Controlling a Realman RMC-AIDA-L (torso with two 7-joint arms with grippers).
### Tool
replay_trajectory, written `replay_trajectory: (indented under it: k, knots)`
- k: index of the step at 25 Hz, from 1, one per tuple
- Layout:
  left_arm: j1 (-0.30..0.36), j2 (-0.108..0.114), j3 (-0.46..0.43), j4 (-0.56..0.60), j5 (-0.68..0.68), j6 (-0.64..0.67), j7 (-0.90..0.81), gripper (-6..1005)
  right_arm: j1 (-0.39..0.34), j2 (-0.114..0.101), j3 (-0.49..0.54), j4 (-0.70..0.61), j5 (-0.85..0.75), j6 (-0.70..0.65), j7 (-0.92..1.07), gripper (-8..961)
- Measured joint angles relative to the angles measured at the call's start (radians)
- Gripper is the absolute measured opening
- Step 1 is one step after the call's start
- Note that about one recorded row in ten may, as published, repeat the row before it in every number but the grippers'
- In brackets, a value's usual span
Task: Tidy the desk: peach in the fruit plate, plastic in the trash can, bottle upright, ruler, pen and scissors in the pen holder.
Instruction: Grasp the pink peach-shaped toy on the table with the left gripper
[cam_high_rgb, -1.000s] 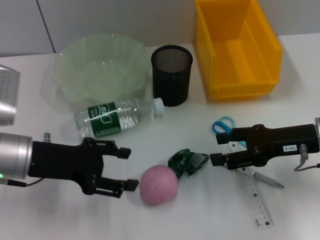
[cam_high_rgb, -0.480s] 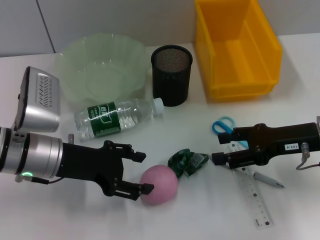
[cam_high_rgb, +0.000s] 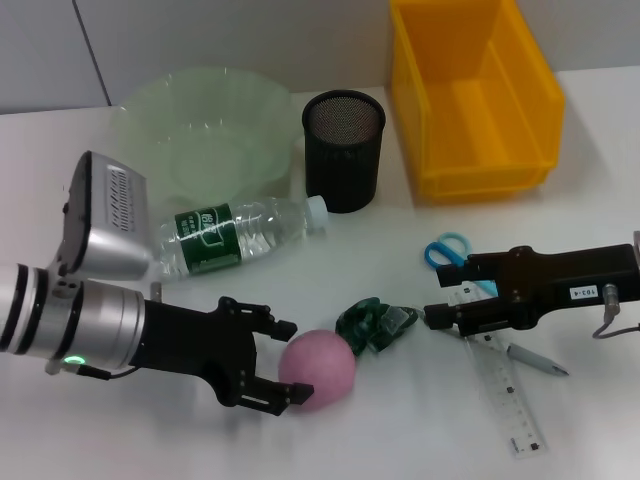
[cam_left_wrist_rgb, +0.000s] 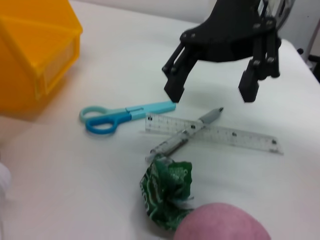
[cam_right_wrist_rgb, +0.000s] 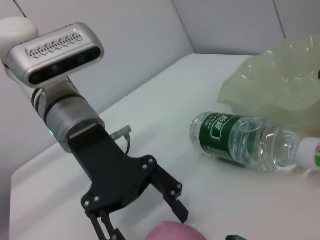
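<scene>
The pink peach (cam_high_rgb: 318, 368) (cam_left_wrist_rgb: 222, 222) lies at the table's front centre. My left gripper (cam_high_rgb: 290, 362) (cam_right_wrist_rgb: 147, 225) is open, its fingers reaching around the peach's left side. Crumpled green plastic (cam_high_rgb: 375, 322) (cam_left_wrist_rgb: 167, 192) sits just right of the peach. The bottle (cam_high_rgb: 235, 235) (cam_right_wrist_rgb: 250, 142) lies on its side before the pale green fruit plate (cam_high_rgb: 200, 140). Blue scissors (cam_high_rgb: 447, 250) (cam_left_wrist_rgb: 125, 112), clear ruler (cam_high_rgb: 500, 385) (cam_left_wrist_rgb: 215, 132) and pen (cam_high_rgb: 535, 360) (cam_left_wrist_rgb: 185, 137) lie at the right, under my open right gripper (cam_high_rgb: 432, 318) (cam_left_wrist_rgb: 210, 92). The black mesh pen holder (cam_high_rgb: 343, 150) stands upright.
The yellow bin (cam_high_rgb: 475, 95) (cam_left_wrist_rgb: 35, 50) stands at the back right, next to the pen holder. The fruit plate (cam_right_wrist_rgb: 280, 85) holds nothing. White table surface stretches in front of the bottle and along the front edge.
My left arm has pushed rightward across the table, bringing its open fingers up to the peach. The right arm and all objects stayed put.
</scene>
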Motion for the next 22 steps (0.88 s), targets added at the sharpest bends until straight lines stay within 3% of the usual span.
replay_trajectory:
  k: [15,19,22]
  knots:
    - [-0.013,-0.003,0.036,-0.020,-0.028,-0.067,-0.055,736,-0.001,0.000,0.000,0.000,-0.001,0.008,0.000,827]
    - [-0.013,-0.003,0.042,-0.021,-0.031,-0.055,-0.056,473,-0.003,0.000,0.000,0.000,-0.002,0.008,0.000,826]
    - [-0.013,-0.002,0.043,-0.021,-0.031,-0.045,-0.055,430,-0.003,0.000,0.000,0.000,-0.002,0.008,0.000,826]
